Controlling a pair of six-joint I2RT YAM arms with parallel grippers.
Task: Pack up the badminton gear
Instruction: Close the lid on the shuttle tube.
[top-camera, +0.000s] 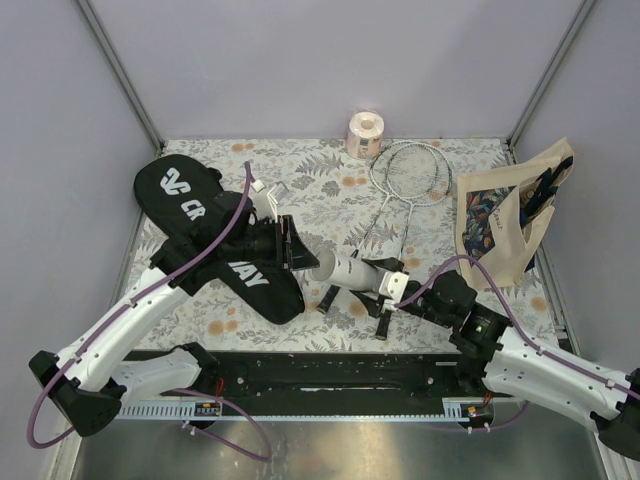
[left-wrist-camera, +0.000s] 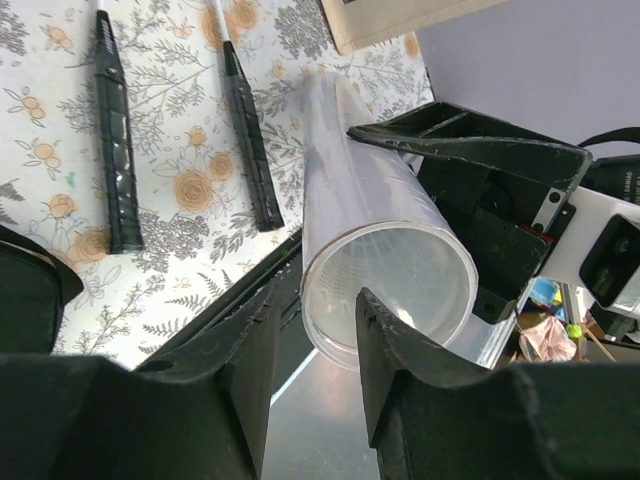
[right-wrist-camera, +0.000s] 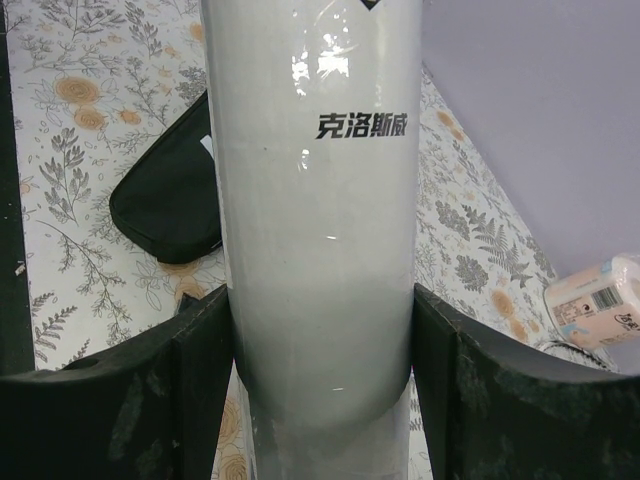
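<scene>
The white tube (top-camera: 345, 268) hangs above the middle of the table, and my right gripper (top-camera: 388, 283) is shut on it. In the right wrist view both fingers (right-wrist-camera: 200, 380) press the tube's (right-wrist-camera: 315, 250) sides. My left gripper (left-wrist-camera: 318, 300) is at the tube's open end (left-wrist-camera: 385, 290) with its jaws apart, the near rim showing in the gap. The black racket bag (top-camera: 200, 215) lies to the left, under the left arm. Two rackets (top-camera: 410, 175) lie at the back right, their black handles (left-wrist-camera: 115, 170) pointing to the front.
A beige printed tote bag (top-camera: 505, 215) stands against the right wall. A pinkish paper roll (top-camera: 365, 135) sits at the back edge. The floral cloth (top-camera: 330, 190) covers the table, with pale lavender-grey walls on three sides.
</scene>
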